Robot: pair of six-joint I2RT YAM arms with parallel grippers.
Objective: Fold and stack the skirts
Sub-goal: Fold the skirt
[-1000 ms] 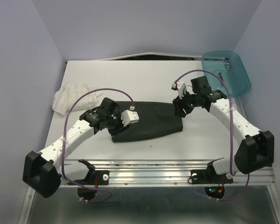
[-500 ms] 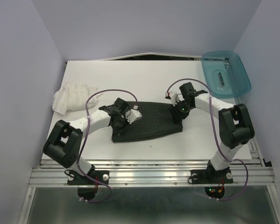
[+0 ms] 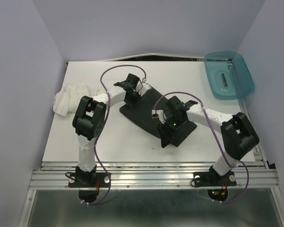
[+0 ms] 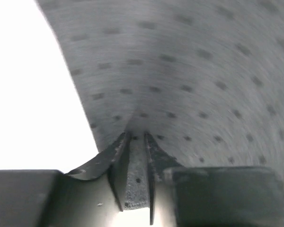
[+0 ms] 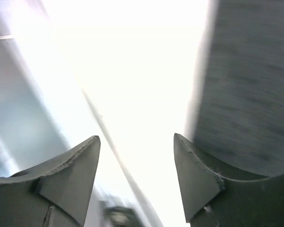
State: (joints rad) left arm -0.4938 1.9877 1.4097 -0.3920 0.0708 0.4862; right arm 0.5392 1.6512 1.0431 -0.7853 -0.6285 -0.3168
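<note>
The charcoal dotted skirt [image 3: 144, 113] lies folded in a slanted strip across the middle of the table. My left gripper [image 3: 132, 97] is at its far left end. In the left wrist view the left gripper [image 4: 136, 135] is shut on a pinched fold of the dotted skirt [image 4: 189, 71]. My right gripper [image 3: 166, 135] hovers over the strip's near right end. Its jaws [image 5: 136, 137] stand open with nothing between them, and the dark cloth [image 5: 251, 85] lies just to their right. The white ruffled skirt [image 3: 73, 97] sits crumpled at the table's left edge.
A teal plastic bin [image 3: 228, 74] with a small dark item inside hangs over the far right corner of the table [image 3: 99, 142]. Purple cables loop above both arms. The aluminium rail [image 3: 156, 177] runs along the near edge.
The left gripper has carried its end of the dark skirt from near left to far centre, turning the strip. The right gripper swung toward the near centre and opened.
</note>
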